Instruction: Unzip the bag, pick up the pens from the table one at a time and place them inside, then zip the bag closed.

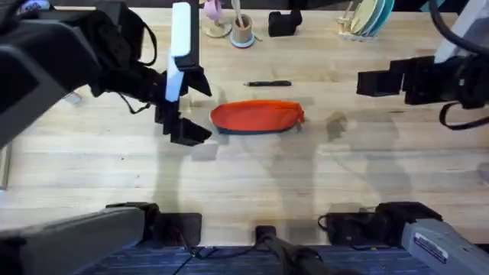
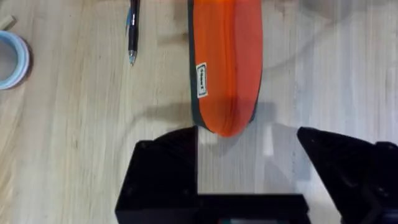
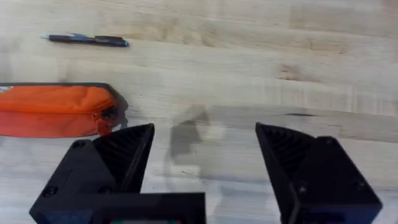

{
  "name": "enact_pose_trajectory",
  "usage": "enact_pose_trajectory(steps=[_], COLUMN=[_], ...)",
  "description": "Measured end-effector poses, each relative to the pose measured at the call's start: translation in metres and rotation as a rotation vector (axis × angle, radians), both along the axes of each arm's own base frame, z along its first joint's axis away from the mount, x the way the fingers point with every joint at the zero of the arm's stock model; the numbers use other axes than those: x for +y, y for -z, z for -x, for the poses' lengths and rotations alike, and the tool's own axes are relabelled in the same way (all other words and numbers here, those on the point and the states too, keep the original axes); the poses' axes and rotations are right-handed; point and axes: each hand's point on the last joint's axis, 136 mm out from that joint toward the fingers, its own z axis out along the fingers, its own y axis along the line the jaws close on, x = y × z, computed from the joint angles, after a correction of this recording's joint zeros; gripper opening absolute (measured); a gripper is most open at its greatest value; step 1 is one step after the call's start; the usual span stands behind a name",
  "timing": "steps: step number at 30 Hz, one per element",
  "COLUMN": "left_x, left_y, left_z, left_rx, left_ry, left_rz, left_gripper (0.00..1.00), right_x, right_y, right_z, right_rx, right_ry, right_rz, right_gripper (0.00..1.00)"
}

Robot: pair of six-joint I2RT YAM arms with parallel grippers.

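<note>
The orange-red bag [image 1: 257, 116] lies lengthwise in the middle of the table [image 1: 252, 183], and its zipper line looks shut. One dark pen [image 1: 267, 83] lies just behind it. My left gripper [image 1: 195, 107] is open at the bag's left end, and that end [image 2: 225, 68] sits just ahead of the gap between the fingers [image 2: 165, 168]; the pen [image 2: 132, 31] lies off to one side. My right gripper [image 1: 367, 82] hovers open to the right of the bag, holding nothing. Its wrist view shows the bag's right end [image 3: 56, 109] and the pen [image 3: 87, 40] beyond it.
Along the table's back edge stand a cup of pale sticks [image 1: 242, 30], a black stapler [image 1: 284, 23] and a rack of plates [image 1: 367, 19]. A blue coaster lies under the cup. Bare wood stretches in front of the bag.
</note>
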Motion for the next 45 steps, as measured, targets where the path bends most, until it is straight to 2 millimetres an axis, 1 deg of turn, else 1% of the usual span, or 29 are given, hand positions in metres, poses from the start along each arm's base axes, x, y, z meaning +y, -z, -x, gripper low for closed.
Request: enact_pose_trajectory(steps=[5,11,16,18,20,22,24,25,26,27,29,30,31,41,45], left_x=[-0.008,-0.014,-0.02,-0.021,-0.021,-0.022,-0.023,-0.023,-0.024,-0.024,-0.024,-0.025,-0.025,-0.025,-0.025], left_y=[0.014,0.028,0.032,0.031,0.03,0.029,0.028,0.028,0.027,0.027,0.026,0.026,0.026,0.026,0.026], left_z=[-0.009,-0.014,-0.013,-0.014,-0.015,-0.015,-0.015,-0.016,-0.017,-0.018,-0.02,-0.02,-0.02,-0.02,-0.021], left_rx=[0.04,0.096,0.13,0.128,0.123,0.124,0.122,0.115,0.11,0.103,0.093,0.092,0.092,0.09,0.088], left_ry=[0.007,0.01,0.012,0.012,0.014,0.014,0.014,0.016,0.017,0.017,0.019,0.021,0.021,0.021,0.021], left_rz=[0.06,0.114,0.16,0.167,0.173,0.179,0.187,0.191,0.195,0.198,0.202,0.203,0.203,0.204,0.204], left_gripper=[0.976,0.976,0.97,0.939,0.882,0.739,0.496,0.412,0.357,0.276,0.087,0.055,0.049,0.044,0.044], right_x=[0.0,0.0,0.0,0.0,0.0,0.0,0.0,0.0,0.0,0.0,0.0,0.0,0.0,0.0,0.01], right_y=[0.0,0.0,0.0,0.0,0.0,0.0,0.0,0.0,0.0,0.0,0.0,0.0,0.0,0.002,0.003], right_z=[0.0,0.0,0.0,0.0,0.0,0.0,0.0,0.0,0.0,0.0,0.0,0.0,0.0,0.002,0.004], right_rx=[0.0,0.0,0.0,0.0,0.0,0.0,0.0,0.0,0.0,0.0,0.0,0.0,-0.001,0.011,0.021], right_ry=[0.0,0.0,0.0,0.0,0.0,0.0,0.0,0.0,0.0,0.0,0.0,0.0,0.0,0.018,0.0], right_rz=[0.0,0.0,0.0,0.0,0.0,0.0,0.0,0.0,0.0,0.0,0.0,0.0,0.0,-0.018,-0.073], right_gripper=[0.997,0.997,0.998,0.997,0.997,0.997,0.998,0.997,0.997,0.997,0.997,0.997,0.997,0.997,0.997])
